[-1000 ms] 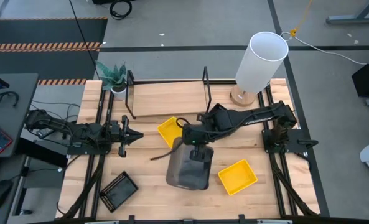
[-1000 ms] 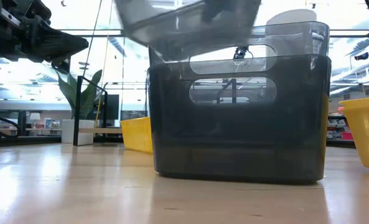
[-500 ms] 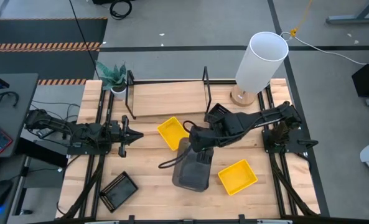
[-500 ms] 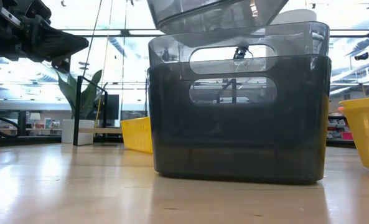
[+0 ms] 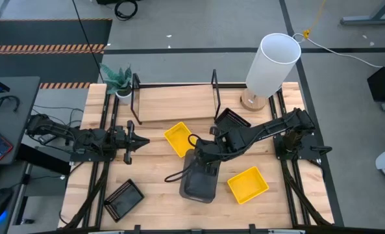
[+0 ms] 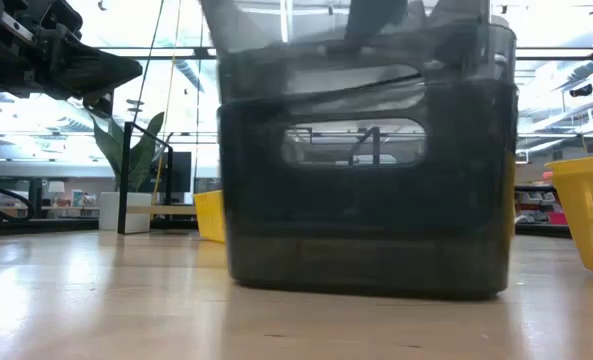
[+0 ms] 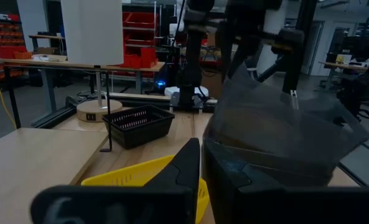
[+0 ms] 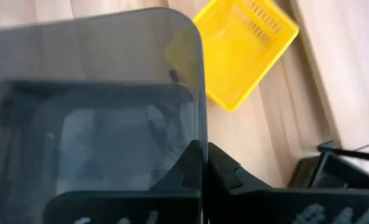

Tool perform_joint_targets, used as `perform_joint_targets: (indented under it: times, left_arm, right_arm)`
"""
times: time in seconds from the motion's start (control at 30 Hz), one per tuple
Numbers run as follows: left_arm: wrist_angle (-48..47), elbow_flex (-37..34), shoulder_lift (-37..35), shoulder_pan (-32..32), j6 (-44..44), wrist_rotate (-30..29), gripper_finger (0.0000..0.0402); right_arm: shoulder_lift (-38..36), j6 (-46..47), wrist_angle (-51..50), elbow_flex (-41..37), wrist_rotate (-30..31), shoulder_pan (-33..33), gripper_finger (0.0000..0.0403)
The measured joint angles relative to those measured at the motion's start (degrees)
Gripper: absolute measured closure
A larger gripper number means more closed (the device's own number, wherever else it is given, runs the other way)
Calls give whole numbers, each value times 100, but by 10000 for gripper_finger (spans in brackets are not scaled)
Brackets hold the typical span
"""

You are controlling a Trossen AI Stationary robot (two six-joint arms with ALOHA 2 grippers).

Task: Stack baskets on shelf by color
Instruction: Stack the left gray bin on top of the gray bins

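A stack of dark grey baskets (image 5: 198,182) stands on the table's near middle and fills the low view (image 6: 366,190). My right gripper (image 5: 207,158) is shut on the top grey basket (image 8: 109,124), which sits in the stack. Two yellow baskets lie flat on the table, one (image 5: 178,138) left of the gripper and one (image 5: 247,184) right of the stack. One black mesh basket (image 5: 123,198) lies near the left front; another (image 5: 232,119) lies by the shelf (image 5: 173,103). My left gripper (image 5: 142,141) waits shut at the left, touching nothing. My right gripper pinches the top grey basket by the rim of its far end wall (image 8: 201,118), one finger inside the basket and one outside. The fingers come from above, slanting in from the table's right. The basket rests nested in the grey stack, slightly tilted.
A white lamp (image 5: 270,65) stands at the far right corner and a small potted plant (image 5: 117,81) at the shelf's left end. The shelf board is bare. Open tabletop lies between my left gripper and the grey stack.
My right gripper has moved down and toward the near edge. The grey basket it holds hung tilted above the stack and has now dropped into it. The stack has shifted a little sideways on the table.
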Motion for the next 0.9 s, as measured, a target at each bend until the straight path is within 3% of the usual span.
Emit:
perform_joint_targets:
  times: [0.3, 0.63, 0.9]
  left_arm:
    - [-1, 1, 0, 2, 0, 2, 363]
    - [-1, 1, 0, 1, -2, 2, 373]
    - [-3, -1, 2, 2, -2, 1, 363]
  right_arm:
    - [2, 338, 258, -615, -57, -26, 400]
    - [0, 492, 924, -1741, -77, -159, 371]
    - [14, 375, 1065, -1919, -293, -406, 303]
